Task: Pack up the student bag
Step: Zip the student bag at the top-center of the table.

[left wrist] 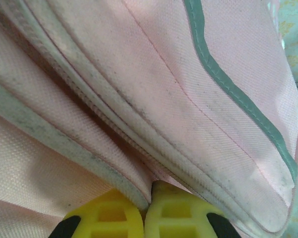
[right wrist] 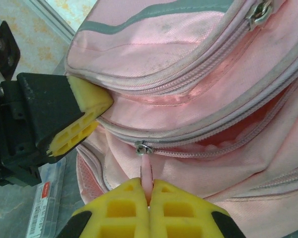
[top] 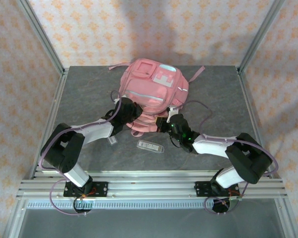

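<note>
Now gripping zip pull (right wrist: 146, 171) with right gripper (right wrist: 149, 191), bag (top: 149, 89) fabric with left gripper (left wrist: 149, 196).
Pull along the zip (right wrist: 198, 152); keep fabric taut.

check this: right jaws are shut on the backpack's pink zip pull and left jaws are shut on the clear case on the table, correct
Not quite. In the left wrist view the left gripper has its jaws shut on a fold of the pink backpack, not the clear case, which lies free on the table. The right gripper does pinch the pink zip pull.
</note>
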